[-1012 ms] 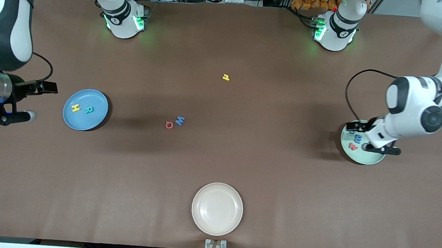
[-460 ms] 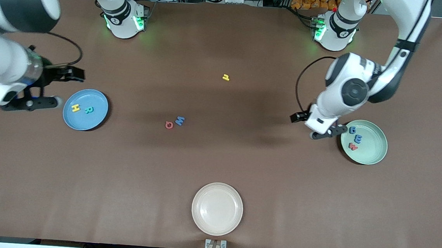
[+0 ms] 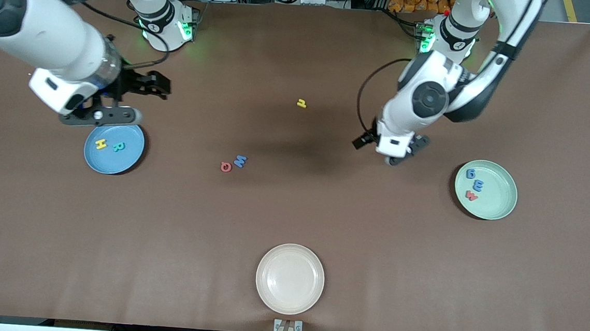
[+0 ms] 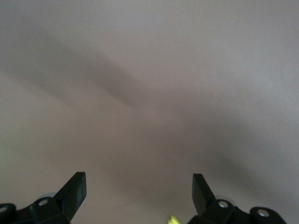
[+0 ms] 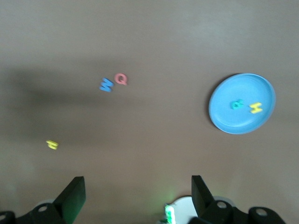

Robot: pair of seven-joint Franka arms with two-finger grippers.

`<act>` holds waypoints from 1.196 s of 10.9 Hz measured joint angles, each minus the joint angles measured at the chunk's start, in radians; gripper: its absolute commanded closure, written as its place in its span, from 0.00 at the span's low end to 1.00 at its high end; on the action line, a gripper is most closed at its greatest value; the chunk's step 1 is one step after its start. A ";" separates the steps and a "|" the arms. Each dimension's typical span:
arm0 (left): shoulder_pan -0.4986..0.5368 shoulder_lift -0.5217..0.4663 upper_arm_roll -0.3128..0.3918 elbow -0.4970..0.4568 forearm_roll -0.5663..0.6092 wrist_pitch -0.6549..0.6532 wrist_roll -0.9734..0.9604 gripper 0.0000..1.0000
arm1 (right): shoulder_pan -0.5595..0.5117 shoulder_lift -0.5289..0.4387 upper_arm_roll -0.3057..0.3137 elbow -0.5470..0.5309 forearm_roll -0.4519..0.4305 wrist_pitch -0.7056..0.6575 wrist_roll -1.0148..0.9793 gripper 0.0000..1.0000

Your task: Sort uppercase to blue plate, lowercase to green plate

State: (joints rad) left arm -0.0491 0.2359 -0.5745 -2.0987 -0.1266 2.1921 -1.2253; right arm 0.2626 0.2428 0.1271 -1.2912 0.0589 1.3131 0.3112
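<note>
- Three small foam letters are left on the bare brown table as I read it: a yellow lowercase letter (image 3: 302,103), and, nearer the front camera, a blue capital W (image 3: 241,161) with a red capital Q (image 3: 226,167) just beside it.
- The yellow letter lies about midway between the two arms' ends of the table, well apart from every plate.
- I cannot tell its long axis; it is too small.
- My left gripper (image 3: 398,154) hangs over bare table, jaws wide and empty, between the yellow letter and the round pale-green plate (image 3: 500,205).
- That plate holds a blue g, a second blue letter and a red w.
- My right gripper (image 3: 123,102) is also wide and empty, over the table at the rim of the round sky-blue plate (image 3: 129,163) which holds a yellow H and a green R.
- I judge the left arm better placed for the yellow letter; the W and Q lie toward the right arm's end.
- The cream plate (image 3: 288,300) at the camera edge holds nothing.
</note>
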 measured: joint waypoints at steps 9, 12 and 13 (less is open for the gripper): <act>-0.067 0.014 -0.199 -0.232 -0.008 0.442 -0.480 0.00 | 0.007 -0.006 0.127 -0.396 -0.001 0.591 0.090 0.00; -0.125 0.047 -0.202 -0.239 -0.008 0.524 -0.562 0.00 | 0.008 -0.008 0.142 -0.565 -0.028 0.822 0.091 0.00; -0.155 0.070 -0.200 -0.239 -0.008 0.562 -0.589 0.00 | 0.009 -0.007 0.146 -0.624 -0.035 0.898 0.092 0.00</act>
State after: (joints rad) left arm -0.2044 0.3060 -0.7745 -2.3381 -0.1344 2.7537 -1.8142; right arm 0.2720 0.2362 0.2735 -1.9157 0.0241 2.2106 0.4028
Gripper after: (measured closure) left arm 0.000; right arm 0.000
